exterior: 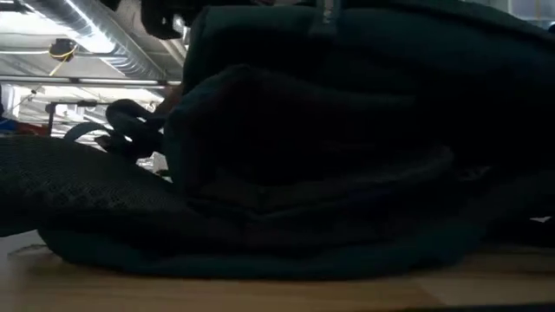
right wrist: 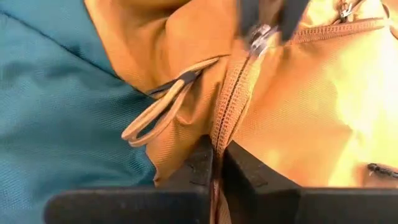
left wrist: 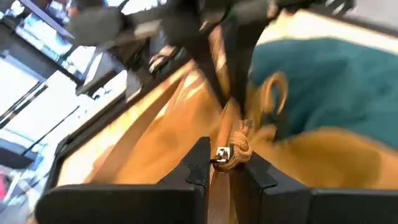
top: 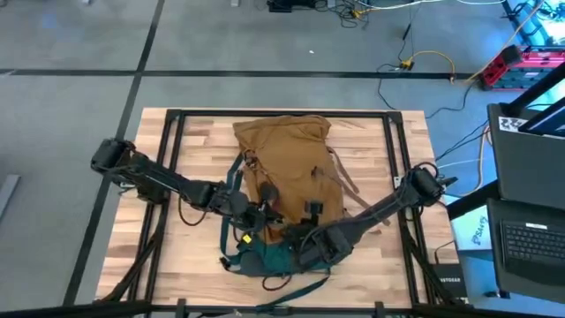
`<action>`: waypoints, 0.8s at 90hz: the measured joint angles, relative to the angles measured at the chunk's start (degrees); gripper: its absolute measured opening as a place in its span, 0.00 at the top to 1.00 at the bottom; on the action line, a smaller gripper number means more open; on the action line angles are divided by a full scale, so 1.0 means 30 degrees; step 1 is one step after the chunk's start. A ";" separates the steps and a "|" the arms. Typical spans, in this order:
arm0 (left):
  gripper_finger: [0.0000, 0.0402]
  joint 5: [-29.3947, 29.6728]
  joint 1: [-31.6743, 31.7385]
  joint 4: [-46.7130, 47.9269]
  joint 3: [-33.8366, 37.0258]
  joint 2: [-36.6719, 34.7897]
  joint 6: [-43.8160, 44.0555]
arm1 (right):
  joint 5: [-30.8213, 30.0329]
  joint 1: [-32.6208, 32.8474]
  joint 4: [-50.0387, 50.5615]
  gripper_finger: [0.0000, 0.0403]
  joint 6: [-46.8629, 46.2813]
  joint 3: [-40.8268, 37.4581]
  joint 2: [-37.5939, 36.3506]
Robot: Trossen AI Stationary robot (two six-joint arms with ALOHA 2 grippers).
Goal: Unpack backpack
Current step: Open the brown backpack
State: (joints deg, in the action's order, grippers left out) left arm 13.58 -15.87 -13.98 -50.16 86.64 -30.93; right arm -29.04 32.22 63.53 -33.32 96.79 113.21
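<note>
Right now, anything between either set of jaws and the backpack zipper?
Nothing visible. The right gripper is pinched on the backpack at the zipper seam; the left gripper is closed on the zipper pull.

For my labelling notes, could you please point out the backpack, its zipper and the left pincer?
backpack [top: 282, 146]: high view, tan upper panel.
zipper [right wrist: 229, 102]: right wrist view, closed teeth.
left pincer [left wrist: 225, 167]: left wrist view, between the fingertips.

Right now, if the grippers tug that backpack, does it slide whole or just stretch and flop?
Probably flops: the backpack is soft cloth, creased and sagging. The right gripper pinches a fold by the zipper, so fabric would likely lift first. The left gripper holds the zipper pull; loose straps may drag.
</note>
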 joint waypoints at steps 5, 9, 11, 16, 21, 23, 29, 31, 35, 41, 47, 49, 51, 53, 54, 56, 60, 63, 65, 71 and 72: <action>0.95 0.0623 0.0019 0.0709 -0.0001 -0.0274 0.0070 | 0.0084 0.0180 0.0080 0.99 -0.0250 -0.0006 0.0000; 0.95 0.1121 0.0035 0.1275 -0.0003 -0.0493 0.0125 | 0.0152 0.0325 0.0144 0.99 -0.0451 -0.0010 0.0000; 0.95 0.1370 0.0042 0.1559 -0.0003 -0.0602 0.0153 | 0.0186 0.0397 0.0176 1.00 -0.0551 -0.0013 0.0000; 0.95 0.1855 0.0185 0.2158 -0.0004 -0.0715 0.0183 | 0.0203 0.0596 0.0278 1.00 -0.0895 -0.0015 0.0007; 0.95 0.2152 0.0449 0.2563 -0.0017 -0.0738 0.0284 | 0.0191 0.0866 0.0466 1.00 -0.1398 -0.0015 0.0015; 0.95 0.2290 0.0569 0.2795 -0.0018 -0.0738 0.0359 | 0.0192 0.0975 0.0553 1.00 -0.1619 -0.0015 0.0015; 0.95 0.2478 0.1049 0.3479 -0.0018 -0.0738 0.0726 | 0.0221 0.1274 0.0704 1.00 -0.2135 -0.0022 0.0015; 0.95 0.2481 0.1233 0.3673 -0.0018 -0.0738 0.0885 | 0.0231 0.1381 0.0766 1.00 -0.2288 -0.0030 0.0021; 0.95 0.2518 0.1599 0.4134 -0.0018 -0.0746 0.1197 | 0.0301 0.1585 0.0898 1.00 -0.2596 -0.0037 0.0029; 0.95 0.2721 0.2115 0.4851 -0.0018 -0.0751 0.1651 | 0.0504 0.1882 0.1180 1.00 -0.3236 -0.0037 0.0029; 0.95 0.2904 0.2633 0.5403 -0.0018 -0.0746 0.1775 | 0.0620 0.2179 0.1522 1.00 -0.3897 -0.0037 0.0029; 0.95 0.2949 0.2818 0.5572 -0.0018 -0.0746 0.1819 | 0.0634 0.2271 0.1647 1.00 -0.4094 -0.0037 0.0029; 0.95 0.2977 0.3007 0.5730 -0.0018 -0.0753 0.1904 | 0.0687 0.2381 0.1763 1.00 -0.4321 -0.0037 0.0029; 0.95 0.3009 0.3203 0.5899 -0.0018 -0.0753 0.2028 | 0.0716 0.2466 0.1873 1.00 -0.4501 -0.0037 0.0029; 0.95 0.3024 0.3296 0.5999 -0.0018 -0.0753 0.2092 | 0.0730 0.2521 0.1932 1.00 -0.4627 -0.0037 0.0029; 0.95 0.3020 0.3486 0.6221 -0.0018 -0.0750 0.2168 | 0.0738 0.2601 0.2045 1.00 -0.4808 -0.0037 0.0029; 0.95 0.3038 0.3836 0.6601 -0.0018 -0.0746 0.2282 | 0.0745 0.2760 0.2216 1.00 -0.5150 -0.0037 0.0029; 0.95 0.3169 0.4075 0.6889 -0.0018 -0.0753 0.2318 | 0.0770 0.2857 0.2294 1.00 -0.5385 -0.0037 0.0029; 0.95 0.3288 0.4238 0.7087 -0.0018 -0.0747 0.2307 | 0.0790 0.2907 0.2349 1.00 -0.5516 -0.0037 0.0029; 0.95 0.3316 0.4723 0.7253 -0.0018 -0.0753 0.2313 | 0.0803 0.3042 0.2563 1.00 -0.5812 -0.0037 0.0029; 0.95 0.3321 0.4790 0.7296 -0.0018 -0.0748 0.2318 | 0.0799 0.3052 0.2582 1.00 -0.5817 -0.0037 0.0029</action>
State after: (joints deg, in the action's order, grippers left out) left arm 23.54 -1.50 7.91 -50.22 84.39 -23.97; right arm -26.65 41.37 71.28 -50.78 96.68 113.30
